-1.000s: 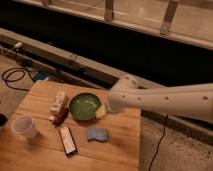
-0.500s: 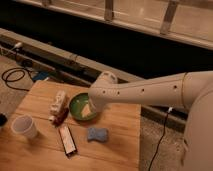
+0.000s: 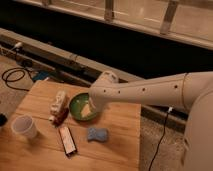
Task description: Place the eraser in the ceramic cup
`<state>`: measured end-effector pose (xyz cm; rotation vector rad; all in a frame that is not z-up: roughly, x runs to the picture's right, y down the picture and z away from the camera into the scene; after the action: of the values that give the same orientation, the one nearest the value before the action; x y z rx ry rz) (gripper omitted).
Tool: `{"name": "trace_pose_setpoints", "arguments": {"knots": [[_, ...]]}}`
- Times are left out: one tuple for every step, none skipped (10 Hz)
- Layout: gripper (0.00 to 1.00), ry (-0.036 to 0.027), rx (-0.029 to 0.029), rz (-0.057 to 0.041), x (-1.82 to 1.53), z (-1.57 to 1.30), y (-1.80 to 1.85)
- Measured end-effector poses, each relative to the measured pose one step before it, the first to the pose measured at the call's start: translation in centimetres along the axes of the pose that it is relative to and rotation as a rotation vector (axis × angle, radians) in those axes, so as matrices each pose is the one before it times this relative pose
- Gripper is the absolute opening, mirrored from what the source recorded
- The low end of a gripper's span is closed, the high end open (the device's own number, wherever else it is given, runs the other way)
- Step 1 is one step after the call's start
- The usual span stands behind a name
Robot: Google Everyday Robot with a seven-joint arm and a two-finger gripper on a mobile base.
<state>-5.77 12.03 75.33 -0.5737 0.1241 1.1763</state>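
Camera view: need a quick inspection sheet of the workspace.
Surface: wooden table, five items on it.
Job's things: eraser lying flat near the front; ceramic cup upright at the left, apart from it.
Clutter: green bowl, blue sponge, white-and-red item.
Grippers: gripper over the green bowl, away from the eraser.
Cables: black cable looped on the floor; thin cable right of the table.
Surroundings: dark ledge behind.

My pale claw [image 3: 88, 109] hangs over the green bowl [image 3: 74, 103]. The eraser [image 3: 67, 140] is black-edged with a pale face, the ceramic cup [image 3: 24, 126] white, the sponge [image 3: 97, 134] blue, the counter [image 3: 120, 147] tan wood.
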Motion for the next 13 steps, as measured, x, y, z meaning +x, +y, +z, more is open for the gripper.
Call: {"name": "trace_pose_setpoints", "arguments": {"knots": [[0.80,-0.00114,-0.00818,-0.02723,-0.006,-0.005,0.930],[0.80,0.00058,-0.01267,-0.04471,0.501,-0.009,1.951],[0.80,-0.00208,-0.00166,-0.02762,0.841,-0.101,1.566],[0.80,0.00025,-0.00079,-0.02560,1.011,-0.050,1.929],[0.80,-0.00059,-0.00749,-0.02429,0.927,0.007,1.979],[0.80,-0.00342,-0.01080,-0.01901,0.703,0.080,1.401],[0.80,-0.00369,-0.02286,-0.01780,0.424,0.349,1.219],[0.80,-0.00277,-0.02313,-0.01140,-0.002,0.471,0.949],[0.80,-0.00084,-0.02315,-0.01946,-0.272,0.678,1.261],[0.80,-0.00554,-0.02272,-0.01268,-1.091,1.045,1.566],[0.80,-0.00225,-0.01331,-0.00712,-0.712,0.651,0.997],[0.80,-0.00132,-0.00078,-0.00102,-0.163,0.101,0.107],[0.80,-0.00020,0.00185,0.00494,0.076,-0.053,-0.229]]}}
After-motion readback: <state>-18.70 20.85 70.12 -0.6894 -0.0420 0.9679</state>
